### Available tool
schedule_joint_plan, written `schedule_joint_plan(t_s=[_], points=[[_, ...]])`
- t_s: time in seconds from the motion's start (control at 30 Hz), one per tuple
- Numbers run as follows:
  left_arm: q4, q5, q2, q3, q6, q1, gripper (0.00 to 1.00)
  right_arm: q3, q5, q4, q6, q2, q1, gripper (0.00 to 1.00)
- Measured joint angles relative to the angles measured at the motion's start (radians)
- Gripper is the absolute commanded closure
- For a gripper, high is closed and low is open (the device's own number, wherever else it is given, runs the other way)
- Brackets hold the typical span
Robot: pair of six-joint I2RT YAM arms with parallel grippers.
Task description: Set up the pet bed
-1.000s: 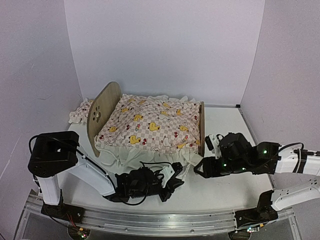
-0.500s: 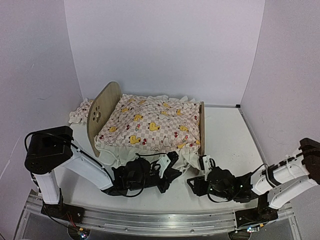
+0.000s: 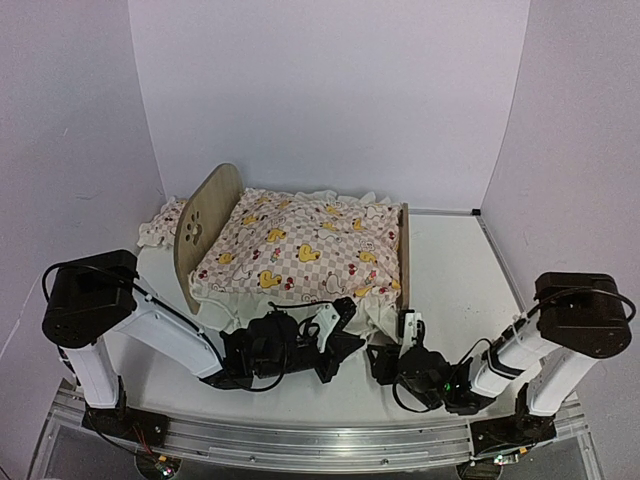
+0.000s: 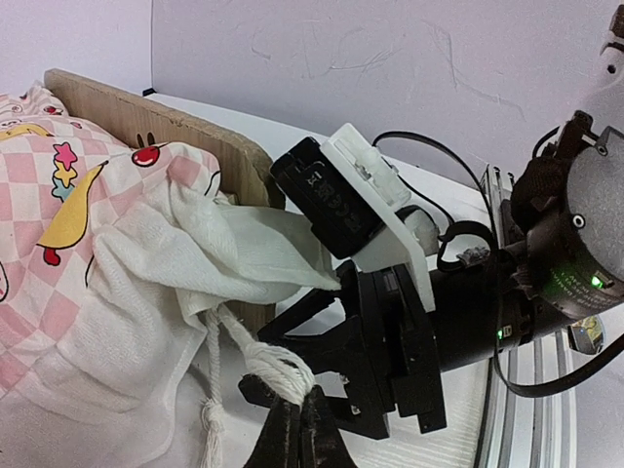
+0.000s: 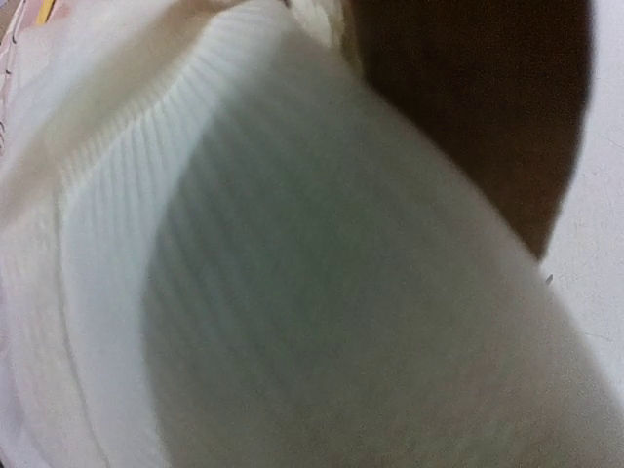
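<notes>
While left pincer (image 4: 297,431) clamps one cord (image 4: 255,357), right pincer (image 3: 382,360) state unclear; one pet bed (image 3: 205,215).

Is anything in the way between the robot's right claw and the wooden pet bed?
Yes. The white ruffle of the pink cover hangs over the near right corner of the pet bed, directly in front of the right gripper. That gripper's own camera sees almost only this cloth, with a little brown wood behind it.
</notes>
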Motion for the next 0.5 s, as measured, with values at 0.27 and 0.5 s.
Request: schedule_joint_plan(t_s=[0.27, 0.5], points=[[0.0, 0.003, -0.002, 0.0, 0.0, 0.0, 1.0, 0.081, 0.055, 0.148, -0.046, 0.145, 0.0, 0.6], [-0.001, 0.006, -0.003, 0.0, 0.0, 0.0, 1.0, 0.127, 0.092, 0.184, -0.083, 0.225, 0.0, 0.99]])
